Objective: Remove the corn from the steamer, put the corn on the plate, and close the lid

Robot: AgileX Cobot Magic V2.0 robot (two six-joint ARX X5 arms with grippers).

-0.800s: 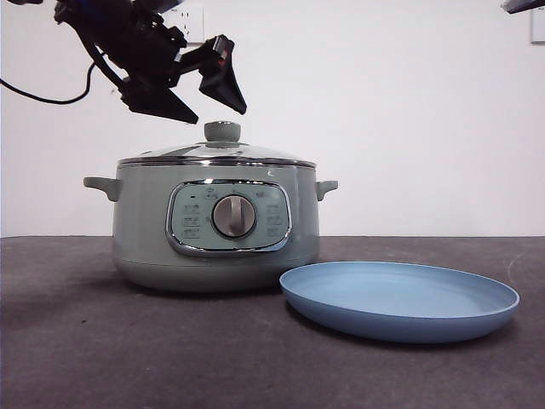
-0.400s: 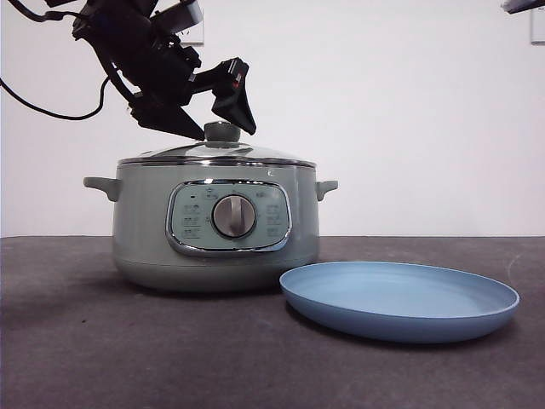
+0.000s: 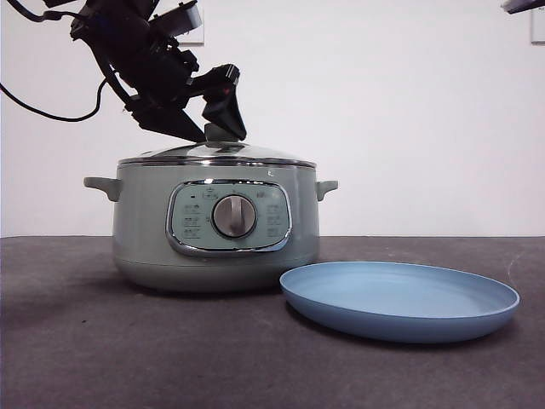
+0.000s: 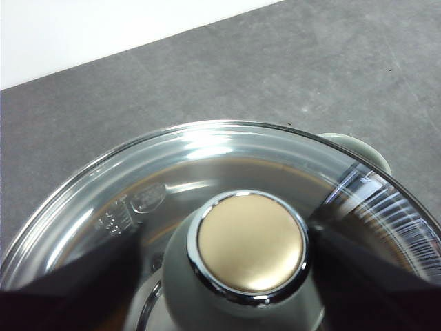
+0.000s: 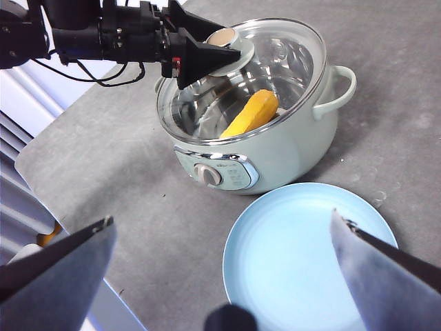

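Observation:
The sage-green steamer (image 3: pixel 217 226) stands left of centre with the glass lid (image 3: pixel 217 153) seated on it. My left gripper (image 3: pixel 223 135) comes in from the upper left and is shut on the lid's knob (image 4: pixel 251 241), one jaw against each side. Through the glass, the yellow-orange corn (image 5: pixel 251 114) lies inside the steamer (image 5: pixel 275 148). The light-blue plate (image 3: pixel 400 298) sits empty on the table just right of the pot. My right gripper (image 5: pixel 220 224) hangs open high above the plate (image 5: pixel 310 255).
The steamer's side handles (image 3: pixel 102 185) stick out left and right, and its control panel with a silver dial (image 3: pixel 233 216) faces the front camera. A black cable (image 3: pixel 51 98) trails from the left arm. Dark grey tabletop (image 3: pixel 85 341) lies before a white wall.
My left gripper came down from above the lid to the knob, and its jaws closed in from wide apart onto the knob. The lid, steamer and plate have not moved.

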